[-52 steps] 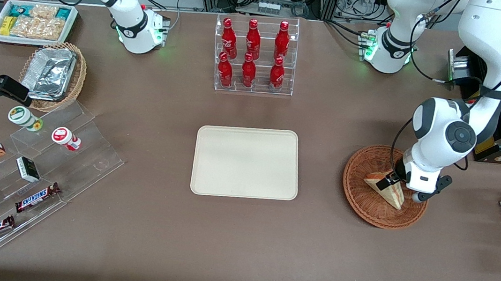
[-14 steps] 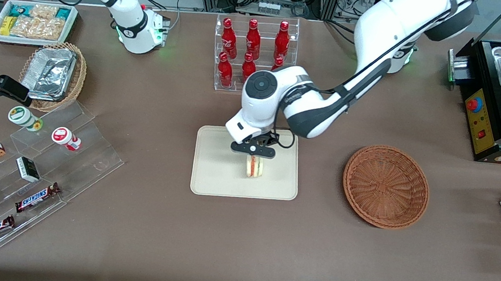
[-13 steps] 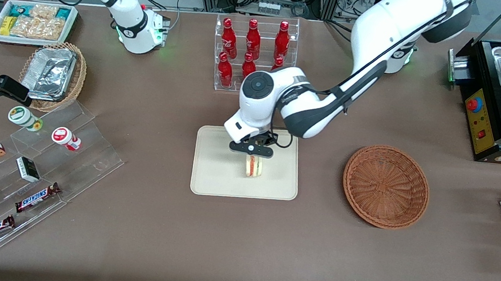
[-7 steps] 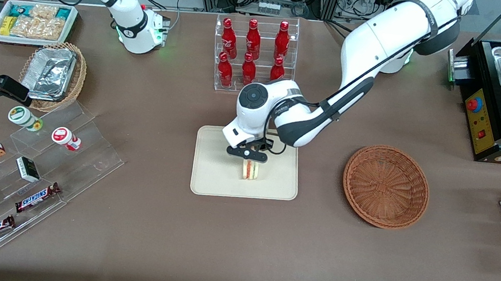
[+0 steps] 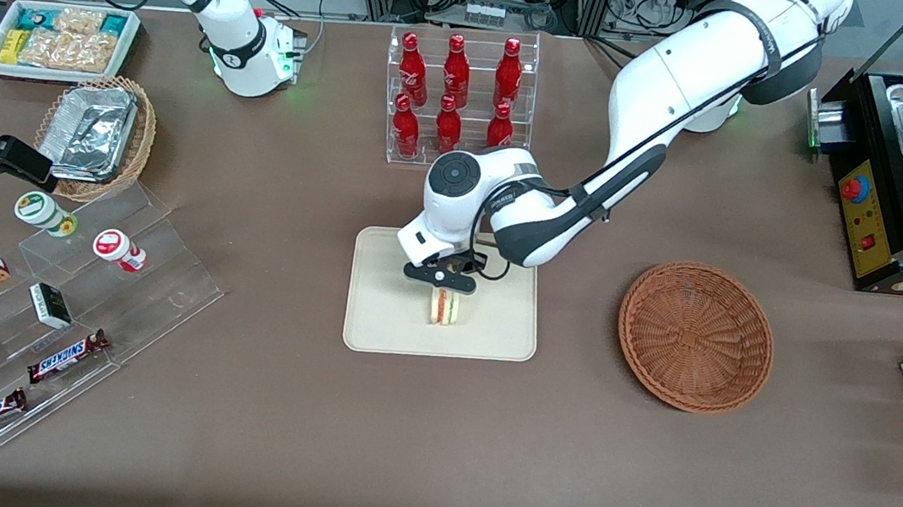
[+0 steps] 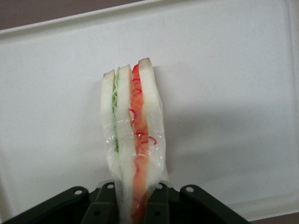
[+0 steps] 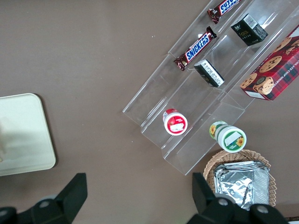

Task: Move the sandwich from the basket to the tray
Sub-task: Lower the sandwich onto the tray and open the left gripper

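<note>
Holding the sandwich [image 5: 444,307] edge-up over the tray [image 5: 384,322], the gripper [image 5: 440,279] has its fingers clamped on the wedge's upper part; in the wrist view the sandwich [image 6: 133,140] runs down from between them toward the cream tray [image 6: 233,70]. We judge that most of the task is done: the wicker basket [image 5: 695,337], at about 3 o'clock from the tray, has nothing in it, and the sandwich is above the tray's middle. What remains is to let it touch down, open the fingers and lift away; we cannot tell if it already rests on the tray.

Compared with 3.8 s ago, the sandwich has left the basket. During the last second the gripper has shifted slightly toward 9 o'clock, seemingly a little lower. At 12 o'clock from the tray, the rack of red bottles [image 5: 456,101] is unchanged.
</note>
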Controlling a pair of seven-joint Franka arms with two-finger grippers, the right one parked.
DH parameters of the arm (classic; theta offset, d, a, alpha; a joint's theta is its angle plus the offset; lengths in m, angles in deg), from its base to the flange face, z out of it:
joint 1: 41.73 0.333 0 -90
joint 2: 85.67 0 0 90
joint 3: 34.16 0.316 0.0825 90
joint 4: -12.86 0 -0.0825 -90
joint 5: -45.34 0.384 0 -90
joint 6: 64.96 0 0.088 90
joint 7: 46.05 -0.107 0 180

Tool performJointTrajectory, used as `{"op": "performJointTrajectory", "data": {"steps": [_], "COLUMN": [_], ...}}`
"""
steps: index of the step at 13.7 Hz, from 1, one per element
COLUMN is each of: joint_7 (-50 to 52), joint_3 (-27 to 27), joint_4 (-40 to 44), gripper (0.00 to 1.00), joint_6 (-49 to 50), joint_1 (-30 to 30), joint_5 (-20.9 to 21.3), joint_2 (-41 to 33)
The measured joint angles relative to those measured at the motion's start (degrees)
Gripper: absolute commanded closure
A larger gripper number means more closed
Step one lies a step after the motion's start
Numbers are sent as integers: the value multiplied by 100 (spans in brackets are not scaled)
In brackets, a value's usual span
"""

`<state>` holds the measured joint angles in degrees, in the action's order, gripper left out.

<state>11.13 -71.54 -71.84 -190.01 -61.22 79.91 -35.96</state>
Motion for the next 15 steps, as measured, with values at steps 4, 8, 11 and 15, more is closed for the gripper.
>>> {"op": "performJointTrajectory", "data": {"steps": [4,8,11,15], "joint_7": [39,42,51,474], "joint_3": [130,150,149,152], "joint_4": [113,157,362,562], "gripper": [1,0,0,0], "joint_6": [-4,-5,-8,296], "joint_1": [-87,-124,-122,-67], "joint_5": [21,23,23,-119], "joint_2": [114,124,76,-462]}}
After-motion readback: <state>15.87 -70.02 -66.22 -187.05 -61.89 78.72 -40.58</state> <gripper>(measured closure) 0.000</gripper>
